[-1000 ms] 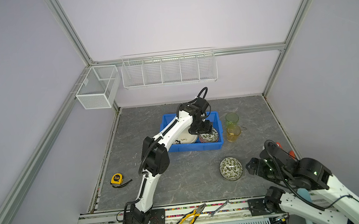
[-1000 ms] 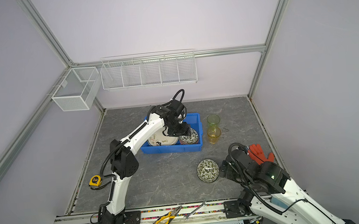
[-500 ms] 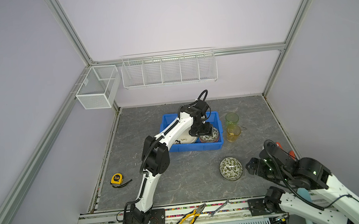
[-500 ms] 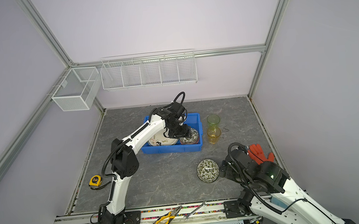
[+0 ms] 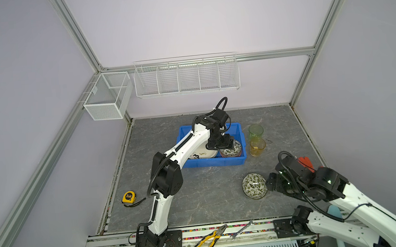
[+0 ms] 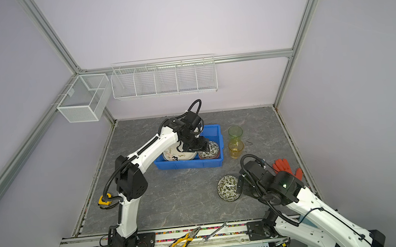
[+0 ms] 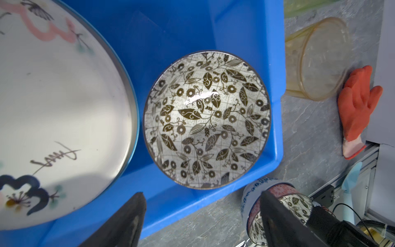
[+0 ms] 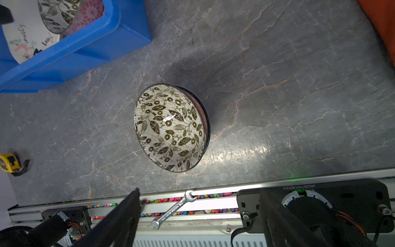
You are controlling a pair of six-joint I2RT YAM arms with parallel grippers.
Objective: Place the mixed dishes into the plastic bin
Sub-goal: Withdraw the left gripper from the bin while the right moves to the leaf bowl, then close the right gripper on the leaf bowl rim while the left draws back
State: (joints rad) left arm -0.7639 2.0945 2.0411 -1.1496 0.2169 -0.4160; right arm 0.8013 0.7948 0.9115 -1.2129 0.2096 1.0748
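Observation:
The blue plastic bin (image 5: 210, 163) (image 6: 188, 165) (image 7: 192, 27) holds a cream floral plate (image 5: 203, 154) (image 7: 53, 107) and a leafy bowl (image 5: 231, 149) (image 6: 210, 150) (image 7: 206, 119). My left gripper (image 5: 223, 146) (image 7: 201, 193) hangs just above that bowl, open and empty. A second leafy bowl (image 5: 255, 186) (image 6: 228, 188) (image 8: 171, 128), seemingly nested in others, sits on the table near the front right. My right gripper (image 5: 270, 183) (image 8: 199, 191) stands beside it, open, with nothing in it. A green glass (image 5: 256, 131) and an amber glass (image 5: 257, 147) (image 7: 316, 59) stand just right of the bin.
An orange glove (image 5: 304, 162) (image 7: 359, 107) lies behind the right arm. A yellow tape measure (image 5: 128, 197) (image 8: 8, 162) is at the left. Pliers (image 5: 209, 240) and a wrench (image 5: 241, 229) (image 8: 173, 210) lie on the front rail. White wire baskets (image 5: 185, 77) hang on the back wall.
My left gripper's jaws have spread wider above the leafy bowl, which stays in the bin. The right arm has moved a little left, toward the bowl on the table.

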